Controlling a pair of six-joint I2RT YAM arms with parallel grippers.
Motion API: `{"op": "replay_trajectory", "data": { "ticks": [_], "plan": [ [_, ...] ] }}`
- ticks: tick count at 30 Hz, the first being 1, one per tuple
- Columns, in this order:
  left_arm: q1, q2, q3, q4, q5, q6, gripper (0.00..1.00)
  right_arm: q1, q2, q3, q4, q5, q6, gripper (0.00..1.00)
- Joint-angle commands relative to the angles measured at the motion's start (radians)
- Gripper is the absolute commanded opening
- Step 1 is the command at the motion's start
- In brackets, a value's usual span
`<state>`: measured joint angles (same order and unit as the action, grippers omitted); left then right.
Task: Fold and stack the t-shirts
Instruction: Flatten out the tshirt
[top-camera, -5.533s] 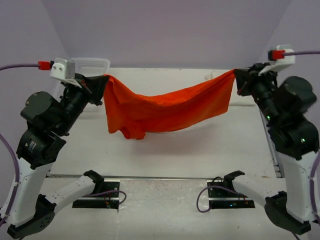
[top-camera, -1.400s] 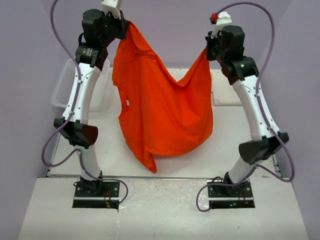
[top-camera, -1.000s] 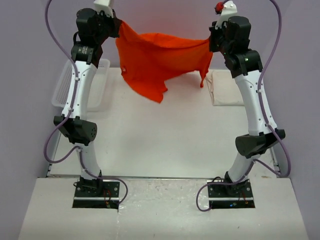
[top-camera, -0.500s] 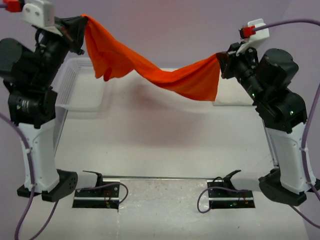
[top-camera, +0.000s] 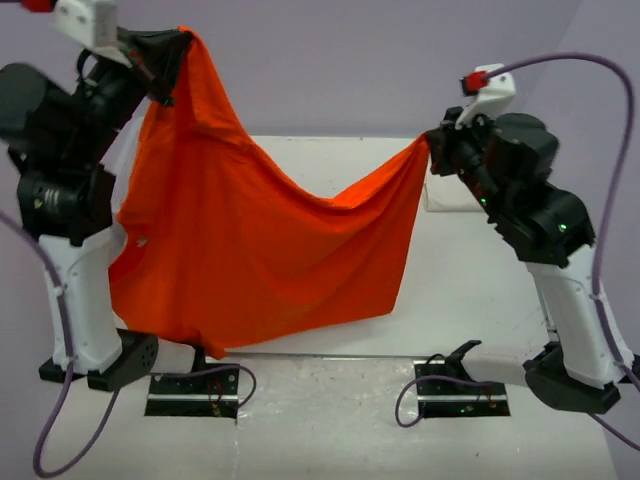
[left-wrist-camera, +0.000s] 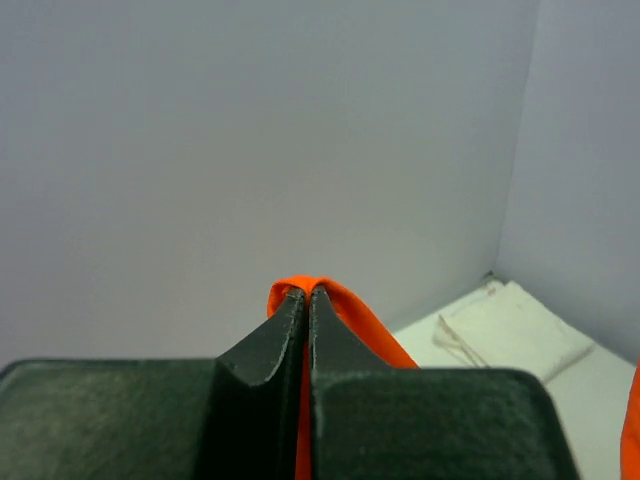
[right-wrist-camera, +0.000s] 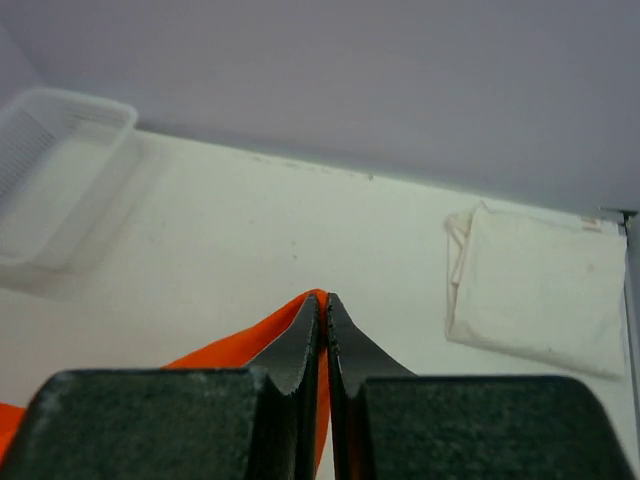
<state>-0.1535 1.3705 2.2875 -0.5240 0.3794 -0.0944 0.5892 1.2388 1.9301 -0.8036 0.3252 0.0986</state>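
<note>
The orange-red t-shirt (top-camera: 260, 250) hangs in the air, spread between both grippers, its lower hem near the table's front edge. My left gripper (top-camera: 180, 40) is shut on one corner, high at the upper left; the cloth shows pinched between the jaws in the left wrist view (left-wrist-camera: 305, 292). My right gripper (top-camera: 430, 148) is shut on the other corner, lower at the right, also seen in the right wrist view (right-wrist-camera: 324, 298). The cream-white t-shirt (right-wrist-camera: 535, 290) lies folded on the table at the far right, mostly hidden behind the right arm in the top view.
A white lattice basket (right-wrist-camera: 50, 170) stands at the table's far left, hidden by the shirt and left arm in the top view. The white table (top-camera: 470, 290) has walls behind and at both sides.
The shirt has dropped open from a stretched band into a wide hanging sheet. The left gripper stays high; the right gripper has moved a little lower and left.
</note>
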Motion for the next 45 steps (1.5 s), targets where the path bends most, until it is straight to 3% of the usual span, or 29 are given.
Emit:
{"op": "replay_trajectory", "data": {
  "ticks": [1,7,10,16,24,33,37,45],
  "plan": [
    [-0.001,0.197,-0.063,-0.041,0.027,0.015,0.00,-0.041,0.083,-0.121,0.052,0.020,0.041,0.00],
    [-0.003,0.346,-0.327,0.103,0.010,0.030,0.00,-0.123,0.169,-0.384,0.193,-0.023,0.085,0.00],
    [-0.009,0.493,-0.352,0.126,0.009,0.022,0.00,-0.167,0.237,-0.450,0.248,-0.028,0.096,0.00],
    [-0.031,0.725,-0.336,0.222,0.016,0.009,0.00,-0.270,0.390,-0.428,0.303,-0.078,0.092,0.00],
    [-0.047,0.887,-0.080,0.171,0.006,0.030,0.00,-0.394,0.603,-0.260,0.351,-0.155,0.043,0.00],
    [-0.043,0.791,-0.158,0.154,-0.155,0.087,0.00,-0.470,0.721,-0.063,0.314,-0.205,0.043,0.00],
    [-0.021,0.770,-0.198,0.147,-0.160,0.090,0.00,-0.497,0.795,0.059,0.253,-0.207,0.036,0.00],
    [-0.004,0.731,-0.240,0.177,-0.126,0.078,0.00,-0.560,0.855,0.124,0.235,-0.244,0.035,0.00]
  ]
}}
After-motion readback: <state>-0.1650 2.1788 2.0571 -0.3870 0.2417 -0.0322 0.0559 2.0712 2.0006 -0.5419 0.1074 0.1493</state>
